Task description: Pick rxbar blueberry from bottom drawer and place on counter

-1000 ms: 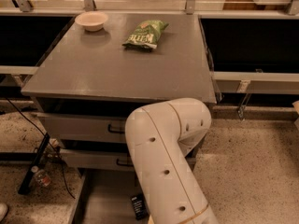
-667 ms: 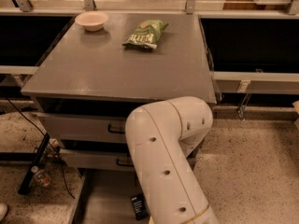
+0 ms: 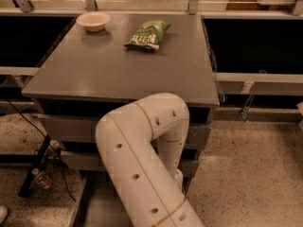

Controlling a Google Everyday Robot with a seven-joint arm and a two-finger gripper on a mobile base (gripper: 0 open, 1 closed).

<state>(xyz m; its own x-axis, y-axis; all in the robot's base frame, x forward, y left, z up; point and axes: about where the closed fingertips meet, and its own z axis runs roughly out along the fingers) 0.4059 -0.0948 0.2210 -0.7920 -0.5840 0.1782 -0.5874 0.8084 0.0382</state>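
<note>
- The broad, matte grey counter (image 3: 118, 65) on top of the drawer cabinet fills the upper half of your view.
- Your robot's thick white jointed arm (image 3: 142, 145) crosses the cabinet's front, its elbow bent just below the counter's front edge and its far end dropping toward the floor.
- The shallow grey bottom drawer (image 3: 99, 205) stands pulled out, with a strip of its flat floor showing left of the arm.
- A green crinkled chip bag (image 3: 147, 34) lies near the counter's back edge.
- A small pale round bowl (image 3: 93, 21) sits at the counter's back left corner.
- The gripper is hidden behind the arm, low by the bottom drawer; you cannot tell its state.
- The rxbar blueberry is hidden too.
</note>
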